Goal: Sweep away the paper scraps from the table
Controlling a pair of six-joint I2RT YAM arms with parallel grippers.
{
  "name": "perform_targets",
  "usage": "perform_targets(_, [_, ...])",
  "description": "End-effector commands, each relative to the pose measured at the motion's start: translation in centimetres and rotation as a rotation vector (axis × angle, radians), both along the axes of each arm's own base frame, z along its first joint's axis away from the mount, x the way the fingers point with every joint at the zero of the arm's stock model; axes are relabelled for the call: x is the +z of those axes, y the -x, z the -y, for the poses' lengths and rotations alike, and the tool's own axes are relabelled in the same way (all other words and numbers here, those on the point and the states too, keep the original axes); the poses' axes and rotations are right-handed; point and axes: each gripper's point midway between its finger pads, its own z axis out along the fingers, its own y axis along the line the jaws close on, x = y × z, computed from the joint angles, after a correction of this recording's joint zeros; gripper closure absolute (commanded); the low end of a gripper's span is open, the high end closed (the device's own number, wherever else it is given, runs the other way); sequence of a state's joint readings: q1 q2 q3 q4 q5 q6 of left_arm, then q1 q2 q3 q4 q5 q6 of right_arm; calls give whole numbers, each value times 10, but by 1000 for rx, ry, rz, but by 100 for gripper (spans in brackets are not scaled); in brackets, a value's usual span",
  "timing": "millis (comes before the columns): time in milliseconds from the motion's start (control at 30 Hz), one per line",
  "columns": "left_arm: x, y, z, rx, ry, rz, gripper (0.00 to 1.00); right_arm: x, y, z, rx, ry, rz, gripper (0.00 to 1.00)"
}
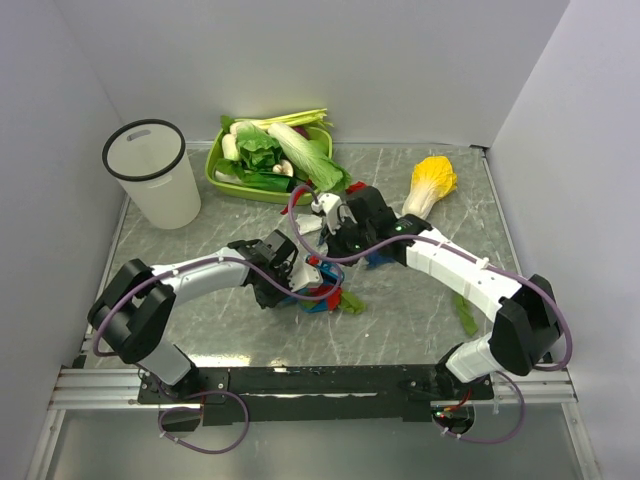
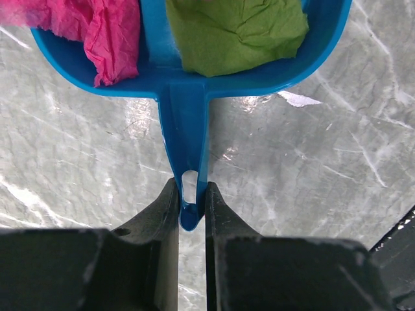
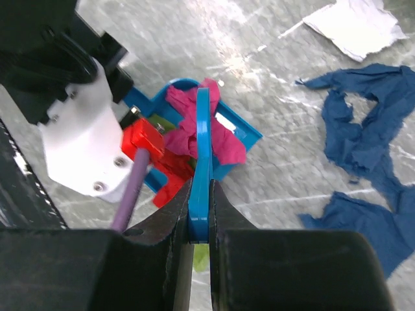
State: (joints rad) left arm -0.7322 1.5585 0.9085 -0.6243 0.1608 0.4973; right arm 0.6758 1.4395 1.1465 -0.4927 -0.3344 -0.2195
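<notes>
1. Left claw (image 2: 192, 197) is clenched on the end of the blue dustpan (image 2: 188, 84), with the slotted tip of the handle pinched between both fingers.
2. Right claw (image 3: 201, 197) is clamped on a thin blue tool (image 3: 203, 129) seen edge-on. What kind of tool it is cannot be made out. Its far end lies across the dustpan's mouth.
3. A pink scrap (image 2: 97, 32) and a green scrap (image 2: 240, 29) sit inside the pan. The top of the left wrist view cuts both off, so their full extent is hidden.
4. A white sliver (image 2: 295, 98) lies on the bench (image 1: 200, 320) just beside the pan's rim, partly tucked under it.
5. Dark blue scraps (image 3: 363, 162) lie spread loose on the bench next to the pan. A white scrap (image 3: 355, 26) lies farther off, clipped by the frame edge.
6. From above, the dustpan sits near the middle of the bench. The two wrists cover almost all of it, and only slivers of blue and red show.
7. The red patch (image 3: 170, 184) low beside the left arm's wrist could be paper or part of the arm; I cannot tell.
8. A white bin (image 1: 155, 180) stands at the far-left corner and a lime-green tray (image 1: 222, 170) of leafy vegetables at the far edge.
9. A yellow-topped cabbage (image 1: 430, 185) lies toward the far-right corner.
10. A green leaf strip (image 1: 465, 318) lies near the right edge, partly under the right arm.
</notes>
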Motion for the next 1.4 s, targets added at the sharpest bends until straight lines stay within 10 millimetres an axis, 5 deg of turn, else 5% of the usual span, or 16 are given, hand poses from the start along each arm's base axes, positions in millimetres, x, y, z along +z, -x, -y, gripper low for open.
perform_targets(0, [12,-6,7,-34,67,45,99,53,-11,4,2,-78,123,100])
perform_targets(167, [13,-4,7,-31,76,38,99,97,-17,9,-41,-208,129,100])
perform_targets(267, [15,-2,7,-21,77,27,99,99,-14,17,-73,-196,133,100])
perform_targets(400, [16,-1,2,-3,57,29,99,81,-18,49,-251,-81,108,100])
perform_targets(733, [23,-1,-24,131,-15,41,99,9,33,94,-340,96,-79,100])
perform_targets(1033, [16,-4,-25,142,-24,33,99,-16,29,86,-340,108,-134,100])
perform_targets(1367, [13,-12,-9,164,8,5,99,6,19,40,-283,-43,-219,100])
